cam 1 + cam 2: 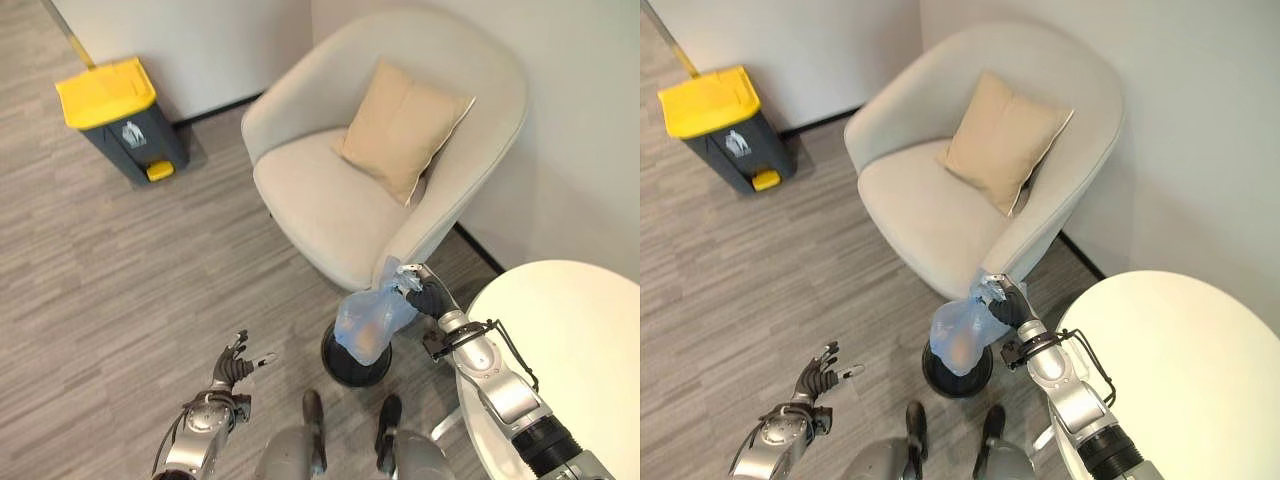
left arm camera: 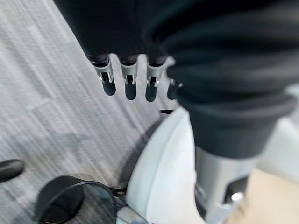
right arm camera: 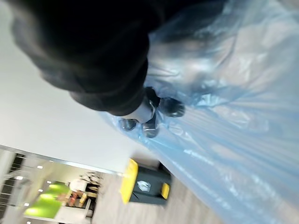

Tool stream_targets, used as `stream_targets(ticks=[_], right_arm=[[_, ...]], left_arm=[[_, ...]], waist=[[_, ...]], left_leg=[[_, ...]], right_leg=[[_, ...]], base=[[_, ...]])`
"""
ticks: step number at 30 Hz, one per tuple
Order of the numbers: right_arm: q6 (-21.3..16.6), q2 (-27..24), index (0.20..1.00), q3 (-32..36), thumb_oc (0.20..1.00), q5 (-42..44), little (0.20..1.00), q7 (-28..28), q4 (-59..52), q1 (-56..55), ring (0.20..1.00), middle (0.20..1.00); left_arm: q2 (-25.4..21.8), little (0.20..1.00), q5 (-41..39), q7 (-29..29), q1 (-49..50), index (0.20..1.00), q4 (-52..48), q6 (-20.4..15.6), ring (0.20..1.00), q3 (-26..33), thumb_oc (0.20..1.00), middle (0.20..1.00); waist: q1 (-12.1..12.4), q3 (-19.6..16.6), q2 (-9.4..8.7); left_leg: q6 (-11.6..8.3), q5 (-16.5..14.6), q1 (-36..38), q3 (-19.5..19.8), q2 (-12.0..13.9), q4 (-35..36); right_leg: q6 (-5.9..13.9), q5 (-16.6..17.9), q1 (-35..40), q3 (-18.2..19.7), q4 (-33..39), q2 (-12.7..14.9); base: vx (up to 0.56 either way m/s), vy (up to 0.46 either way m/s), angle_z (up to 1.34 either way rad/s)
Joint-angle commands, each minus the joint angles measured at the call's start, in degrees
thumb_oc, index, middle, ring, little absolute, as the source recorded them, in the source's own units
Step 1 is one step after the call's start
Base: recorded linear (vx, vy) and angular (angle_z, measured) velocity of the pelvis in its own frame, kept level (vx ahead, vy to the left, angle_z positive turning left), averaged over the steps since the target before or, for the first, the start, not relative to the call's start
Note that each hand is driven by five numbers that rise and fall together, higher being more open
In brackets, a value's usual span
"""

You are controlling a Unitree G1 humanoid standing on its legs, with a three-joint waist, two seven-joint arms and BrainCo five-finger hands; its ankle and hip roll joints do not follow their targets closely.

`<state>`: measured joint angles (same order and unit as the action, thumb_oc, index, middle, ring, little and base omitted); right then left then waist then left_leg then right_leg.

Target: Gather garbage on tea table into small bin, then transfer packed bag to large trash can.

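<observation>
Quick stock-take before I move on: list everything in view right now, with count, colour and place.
Garbage bag: one, translucent blue, lifted above the small bin, top bunched in the right hand.
Small bin: one, black, round, on the floor by the armchair's front corner.
Large trash can: one, dark grey with yellow lid and pedal, by the far wall.
Armchair: one, off-white, between trash can and table.
Cushion: one, beige, leaning on the chair back.
Tea table: one, white, round, on the robot's right.
Floor: grey wood-look planks.
Right hand: curled round the bag's top.
Left hand: open, above the floor, holding nothing.
</observation>
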<state>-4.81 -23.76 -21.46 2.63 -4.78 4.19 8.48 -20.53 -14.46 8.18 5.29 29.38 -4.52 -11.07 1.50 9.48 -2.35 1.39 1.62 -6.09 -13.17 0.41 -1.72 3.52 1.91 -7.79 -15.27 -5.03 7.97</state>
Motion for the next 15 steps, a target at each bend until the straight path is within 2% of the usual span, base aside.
stream_targets(ticks=[1,4,7,9,10,11,13,14,15], right_arm=[[-3.67,0.89,0.200,0.93,0.200,2.56,0.200,1.42,-2.02,5.48,0.200,0.200],[-3.60,1.79,0.200,0.25,0.200,2.62,0.200,2.56,-2.46,5.30,0.200,0.200],[-3.99,1.50,0.200,0.90,0.200,2.10,0.200,2.48,-3.31,5.01,0.200,0.200],[-4.23,1.03,0.200,1.83,0.200,1.76,0.200,1.85,-4.09,5.72,0.200,0.200],[-4.26,1.01,0.200,2.07,0.200,1.77,0.200,1.79,-4.34,5.75,0.200,0.200],[-4.32,1.68,0.200,2.55,0.200,2.03,0.200,0.67,-4.20,6.10,0.200,0.200],[-4.36,1.89,0.200,2.66,0.200,2.33,0.200,0.32,-4.02,6.22,0.200,0.200],[-4.73,2.10,0.200,3.12,0.200,3.82,0.200,-0.42,-3.95,5.90,0.200,0.200],[-4.76,1.30,0.200,3.82,0.200,5.10,0.200,-1.15,-3.97,6.00,0.200,0.200]], left_arm=[[-1.37,1.000,3.41,-1.33,-1.97,1.000,-2.64,-1.65,1.000,0.01,1.000,1.000],[-0.98,1.000,4.94,-2.53,-0.22,1.000,-2.94,-1.32,1.000,-0.32,1.000,1.000],[-1.51,1.000,6.27,-3.13,-1.00,1.000,-3.87,-1.60,1.000,-1.12,1.000,1.000],[-2.08,1.000,6.32,-3.38,-2.15,1.000,-4.40,-1.71,1.000,-1.28,1.000,1.000],[-2.22,1.000,6.22,-3.50,-2.27,1.000,-4.60,-1.59,1.000,-1.35,1.000,1.000],[-2.71,1.000,6.16,-3.27,-2.43,1.000,-5.74,-1.80,1.000,-1.43,1.000,1.000],[-2.84,1.000,6.38,-3.21,-2.53,1.000,-5.76,-1.65,1.000,-1.65,1.000,1.000],[-3.01,1.000,6.34,-3.00,-2.85,1.000,-6.27,-1.71,1.000,-1.73,1.000,1.000],[-2.74,1.000,5.68,-3.17,-3.93,1.000,-7.46,-1.66,1.000,-2.17,1.000,1.000]], waist=[[0.40,1.55,0.61],[0.96,0.73,1.12],[0.45,1.79,1.05],[0.62,1.59,1.10],[0.77,1.29,1.16],[2.14,0.99,0.62],[2.48,1.02,0.23],[3.24,0.94,0.44],[3.14,2.22,1.98]], left_leg=[[-2.17,-1.40,0.37,5.15,-0.44,2.29],[-1.68,-1.61,3.57,4.50,-0.63,3.92],[-1.41,-1.03,2.82,5.40,-0.61,3.06],[-1.28,-0.06,0.34,6.47,-0.10,1.52],[-1.27,0.30,-0.59,6.91,0.09,1.27],[-1.57,1.92,-4.70,8.12,-0.12,-0.38],[-1.89,3.00,-6.47,8.52,-0.26,-0.80],[-4.19,6.64,-9.92,9.08,0.04,-0.90],[-7.07,10.31,-12.92,10.39,0.85,0.54]], right_leg=[[3.39,-5.03,1.25,0.44,-2.55,0.49],[4.29,-4.55,2.54,1.91,-3.79,0.88],[4.22,-6.88,1.43,7.21,-8.18,-1.02],[3.30,-9.88,1.12,10.71,-13.57,-3.55],[3.01,-10.26,0.87,11.53,-14.80,-4.48],[1.68,-12.79,3.57,13.40,-13.42,-6.39],[0.89,-13.39,5.04,14.39,-10.50,-7.22],[-0.72,-13.44,6.96,15.56,-4.11,-9.11],[-1.63,-12.34,6.49,14.97,-0.95,-11.10]], base=[[0.04,0.054,-0.13],[0.04,0.065,-0.29],[-0.10,-0.005,-0.15],[-0.25,-0.099,0.46],[-0.38,-0.247,1.03],[-0.33,-0.256,0.94],[-0.26,-0.214,0.42],[-0.47,-0.267,0.01],[-0.70,-0.289,0.22]])
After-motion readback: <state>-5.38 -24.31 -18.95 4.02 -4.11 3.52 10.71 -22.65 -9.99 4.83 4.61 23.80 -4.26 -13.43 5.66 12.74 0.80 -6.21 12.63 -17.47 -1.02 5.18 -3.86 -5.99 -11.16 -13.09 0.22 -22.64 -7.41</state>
